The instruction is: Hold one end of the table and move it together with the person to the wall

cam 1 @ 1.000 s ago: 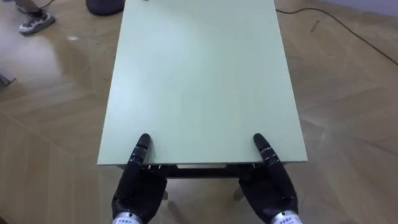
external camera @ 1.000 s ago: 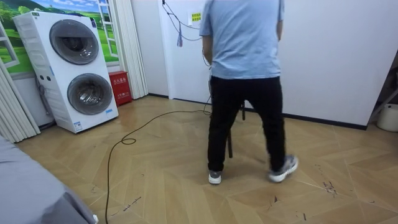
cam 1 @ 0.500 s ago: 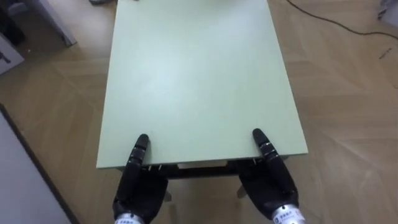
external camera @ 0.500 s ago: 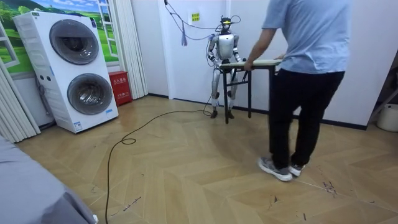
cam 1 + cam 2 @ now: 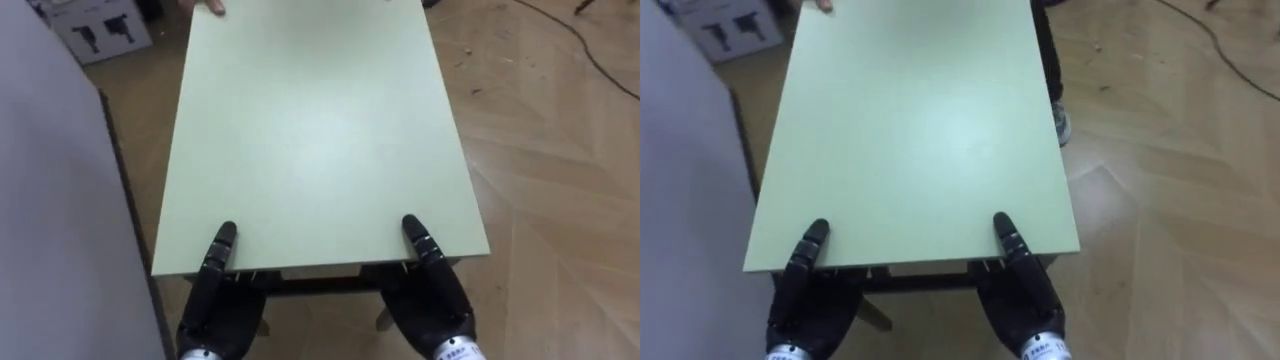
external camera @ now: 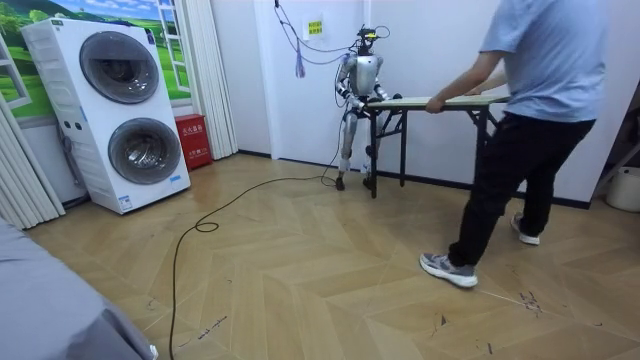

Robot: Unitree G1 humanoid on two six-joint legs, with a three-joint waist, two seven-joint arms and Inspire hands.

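Left eye view: the left hand (image 5: 215, 312) and the right hand (image 5: 437, 308) clamp the near edge of the pale green table (image 5: 320, 130). Each thumb lies flat on the top and the rest of the fingers reach beneath it, so both grip the table. Far beyond the fingers, at the opposite edge, a person's hand (image 5: 205, 5) touches the top. Left of the left fingers runs a pale wall (image 5: 50, 200).

Room view: the robot stands by the white wall at one end of the table. The person (image 6: 545, 120) leans in at the other end, arm stretched to its edge. The table's legs seem just clear of the floor – hard to judge from this far.

Right eye view: beyond the right fingers, past the table's side, a shoe (image 5: 1062, 125) rests on the wood floor.
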